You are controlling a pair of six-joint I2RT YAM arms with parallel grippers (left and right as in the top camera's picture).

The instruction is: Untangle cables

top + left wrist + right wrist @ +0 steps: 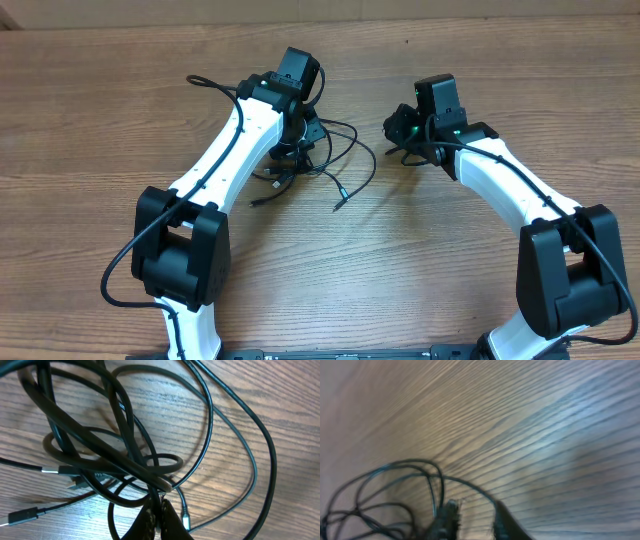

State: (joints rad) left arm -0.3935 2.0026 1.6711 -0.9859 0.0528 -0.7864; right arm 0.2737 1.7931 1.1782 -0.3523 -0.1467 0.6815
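Observation:
The cables are thin black cords lying in a tangle on the wooden table, left of centre. One silver-tipped plug trails toward the front. My left gripper is raised over the table, holding up part of the tangle. In the left wrist view its fingers are pressed together on one black strand, with loops of cable and a silver plug tip beside them. My right gripper sits to the right of the pile. Its blurred wrist view shows bare wood in the gap between the fingertips and cable loops to their left.
A thick black wire runs along the left arm from its base. The back edge of the table is close behind both grippers. Bare wood lies between the two arms.

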